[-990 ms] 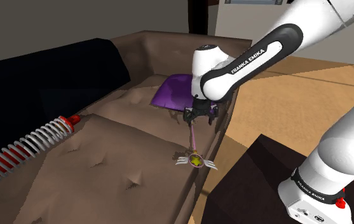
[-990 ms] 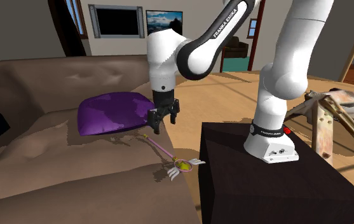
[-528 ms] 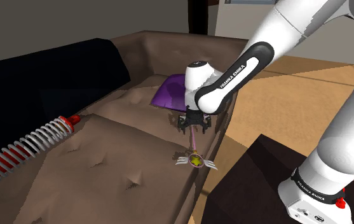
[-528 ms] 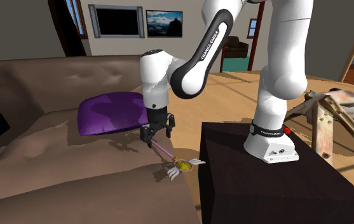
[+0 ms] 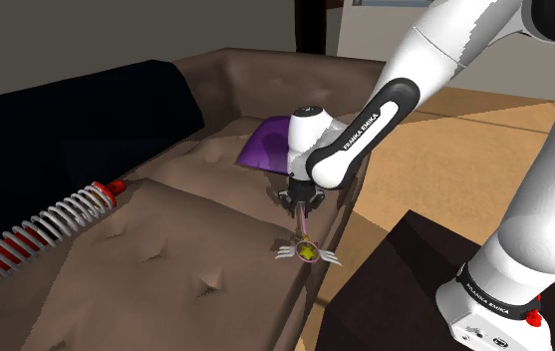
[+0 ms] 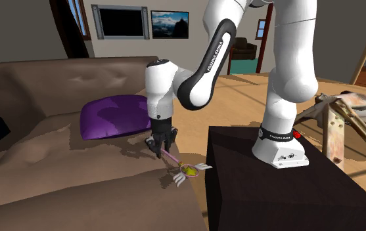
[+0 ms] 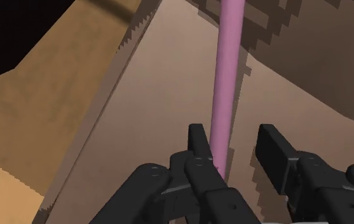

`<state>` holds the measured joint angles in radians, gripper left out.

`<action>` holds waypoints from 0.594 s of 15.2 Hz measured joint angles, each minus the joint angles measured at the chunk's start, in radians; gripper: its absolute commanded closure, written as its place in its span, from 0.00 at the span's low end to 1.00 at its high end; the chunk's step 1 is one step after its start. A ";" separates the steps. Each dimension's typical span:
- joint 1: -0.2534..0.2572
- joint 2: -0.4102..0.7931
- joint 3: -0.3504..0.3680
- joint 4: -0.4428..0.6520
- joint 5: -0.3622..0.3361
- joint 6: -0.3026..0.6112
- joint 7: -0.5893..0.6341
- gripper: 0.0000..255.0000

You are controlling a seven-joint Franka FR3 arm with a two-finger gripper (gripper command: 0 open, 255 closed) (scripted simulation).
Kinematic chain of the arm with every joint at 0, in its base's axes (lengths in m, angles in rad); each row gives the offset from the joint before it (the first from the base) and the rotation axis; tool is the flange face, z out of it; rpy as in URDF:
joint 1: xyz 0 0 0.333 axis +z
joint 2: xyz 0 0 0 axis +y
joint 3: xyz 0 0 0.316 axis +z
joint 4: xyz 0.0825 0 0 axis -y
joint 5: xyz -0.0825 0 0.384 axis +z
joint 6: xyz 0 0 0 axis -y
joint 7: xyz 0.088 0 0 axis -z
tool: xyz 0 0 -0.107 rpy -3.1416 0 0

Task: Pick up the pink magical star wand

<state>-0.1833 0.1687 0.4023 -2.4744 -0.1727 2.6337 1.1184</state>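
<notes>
Wrist view: the pink shaft of the wand (image 7: 223, 95) runs out from between the two black fingers (image 7: 197, 137) of the hand (image 7: 234, 135). It sits close against one finger, and a clear gap remains on the other side.
Hand state: open, with the fingers apart and astride the shaft, and nothing clamped.
Hand position: low over the seat of the brown sofa (image 5: 165, 259), pointing down, as seen in the shoulder view (image 5: 300, 199) and the second exterior view (image 6: 160, 152).
Wand: it lies flat on the sofa (image 6: 76, 177) near the seat's front edge (image 5: 305, 217). Part of its shaft is directly under the hand (image 6: 170, 156).
Wand head: the winged end with a yellow centre (image 5: 308, 250) lies beyond the fingertips, well clear of them (image 6: 188, 172).
Cushion: a purple cushion (image 5: 265, 145) sits on the far side of the hand from the wand's head, and looks apart from the wand (image 6: 112, 117).
Done: reach, descent and alignment along the shaft look finished, judging by how the fingers bracket it.
Left: closing on the shaft, then lifting the wand off the sofa; neither has happened yet.
Progress: roughly halfway, at the point just before the grasp.
Watch: the shaft is thin and off-centre between the fingers, so it may roll or shift as they close.
</notes>
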 measured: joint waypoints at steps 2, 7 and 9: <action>0.001 0.002 -0.001 0.004 -0.003 0.008 0.004 1.00; 0.003 0.007 -0.003 0.017 -0.005 -0.023 0.010 1.00; 0.000 0.001 -0.002 0.010 0.000 -0.023 0.003 1.00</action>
<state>-0.1836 0.1698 0.4008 -2.4642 -0.1723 2.6107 1.1212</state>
